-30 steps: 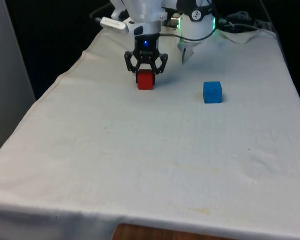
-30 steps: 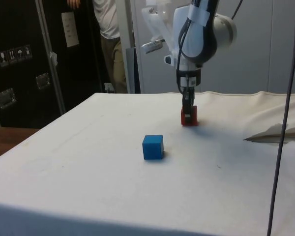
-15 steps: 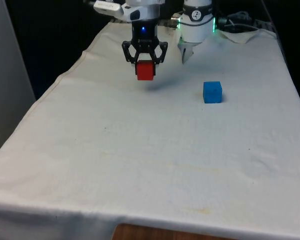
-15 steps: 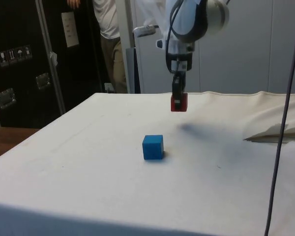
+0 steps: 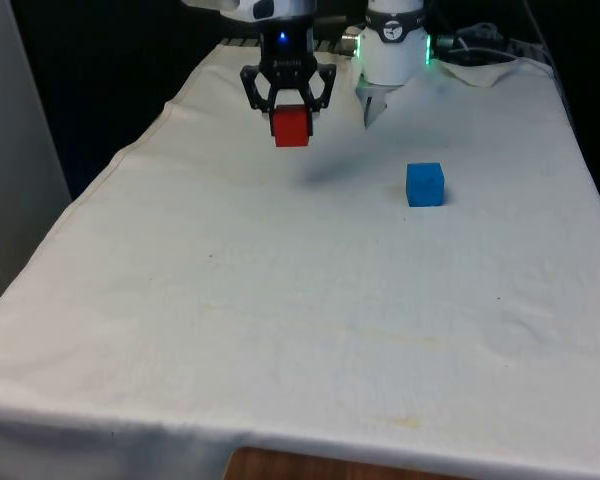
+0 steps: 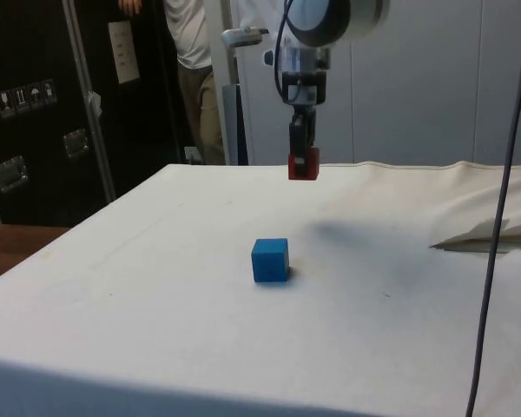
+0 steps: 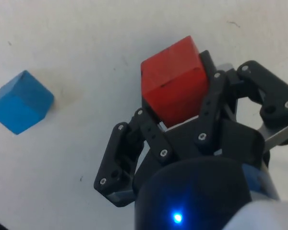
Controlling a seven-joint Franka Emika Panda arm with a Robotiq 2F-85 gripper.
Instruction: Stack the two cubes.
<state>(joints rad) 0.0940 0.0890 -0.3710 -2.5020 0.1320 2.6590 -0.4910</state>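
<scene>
gripper: has risen from the cloth, drifting toward 12 o'clock in the front view
red cube: lifted clear of the table, now airborne

White cloth covers tabletop, faintly stained, hanging over near edge. Wooden tabletop corner peeks beneath cloth in front view. Cloth bunched into fold at side view's right. Dark cabinets behind, metal latches, white label stuck on. Person stands by cabinets, white shirt, khaki trousers. Dark cable hangs down side view's right.
</scene>
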